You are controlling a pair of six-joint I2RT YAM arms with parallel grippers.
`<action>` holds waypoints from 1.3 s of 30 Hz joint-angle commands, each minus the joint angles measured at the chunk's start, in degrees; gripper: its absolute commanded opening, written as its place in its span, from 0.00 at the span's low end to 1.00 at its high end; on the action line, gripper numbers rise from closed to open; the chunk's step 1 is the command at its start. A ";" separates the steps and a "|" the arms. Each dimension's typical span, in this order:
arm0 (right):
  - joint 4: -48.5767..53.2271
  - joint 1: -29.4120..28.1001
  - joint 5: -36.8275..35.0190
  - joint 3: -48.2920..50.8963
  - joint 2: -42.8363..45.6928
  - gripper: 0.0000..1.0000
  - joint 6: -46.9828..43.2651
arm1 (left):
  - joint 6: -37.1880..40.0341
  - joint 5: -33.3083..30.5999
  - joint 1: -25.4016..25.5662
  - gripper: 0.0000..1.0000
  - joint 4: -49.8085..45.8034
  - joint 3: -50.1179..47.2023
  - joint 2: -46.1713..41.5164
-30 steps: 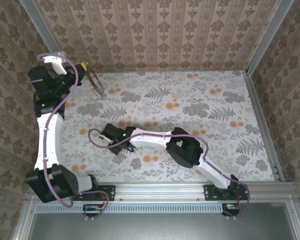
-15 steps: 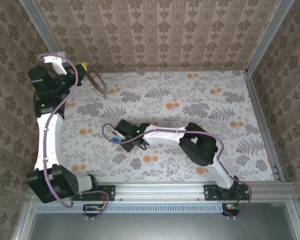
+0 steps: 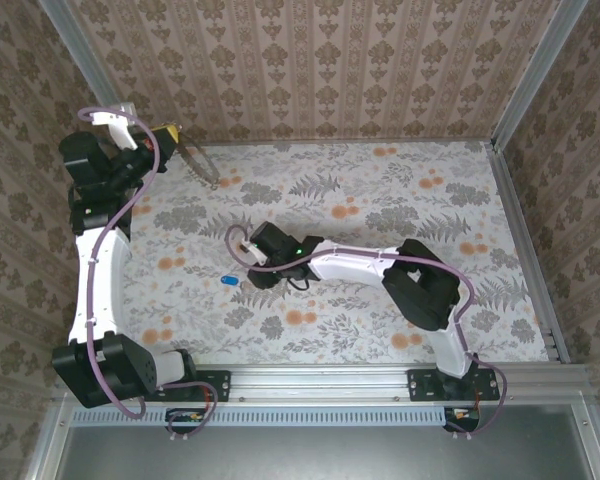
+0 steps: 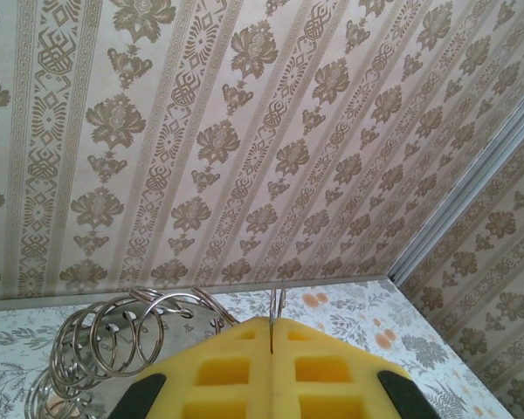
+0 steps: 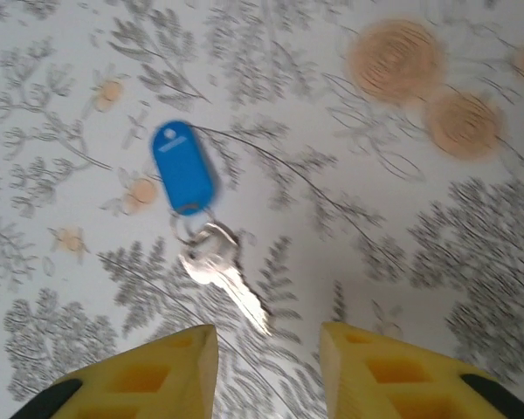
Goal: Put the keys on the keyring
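Yellow-tipped fingers of the right gripper (image 5: 269,353) stand apart, jaws open and holding nothing, low over the bench (image 3: 400,190). Just beyond them lies the key (image 5: 185,166): a blue tag joined by a small ring to a silver blade. It lies flat on the floral cover and touches neither finger. From above it sits left of centre, well apart from the near rail (image 3: 320,378) and from the walls (image 3: 540,150). Bare cover lies all round it, with wide open room to the right. Farther back, at the left rear corner, the left gripper (image 4: 271,336) is raised, its pads closed on the keyring (image 3: 200,166), whose wire loops hang beside it above the bench.
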State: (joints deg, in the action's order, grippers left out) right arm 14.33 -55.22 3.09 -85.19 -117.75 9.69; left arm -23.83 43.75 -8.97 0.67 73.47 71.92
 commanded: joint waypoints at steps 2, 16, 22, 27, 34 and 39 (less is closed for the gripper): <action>4.54 -2.22 0.85 -7.05 -5.06 0.39 -3.29 | 0.99 0.44 0.36 0.00 0.79 -0.08 -1.21; 13.96 -4.87 -3.88 -19.51 -14.27 0.36 -8.00 | 1.46 0.41 0.36 0.00 0.79 -0.16 -0.75; 15.07 -5.24 -3.93 -21.91 -16.16 0.35 -8.28 | 1.64 0.45 0.27 0.00 0.73 -0.08 -0.78; 15.97 -5.32 -4.36 -23.87 -17.82 0.34 -8.45 | 1.53 0.54 0.27 0.00 0.74 -0.08 -0.82; 16.17 -4.92 -5.39 -25.41 -19.33 0.31 -8.46 | 1.60 0.63 0.25 0.00 0.66 -0.35 -0.90; 16.15 -4.46 -4.85 -26.30 -20.15 0.29 -8.06 | 1.69 0.66 0.25 0.00 0.73 -0.70 -0.99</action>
State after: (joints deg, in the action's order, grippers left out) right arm 28.73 -60.01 -0.91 -109.82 -136.33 1.67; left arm -23.33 43.75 -8.97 -0.03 73.06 71.92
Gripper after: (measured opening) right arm 0.295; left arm 0.044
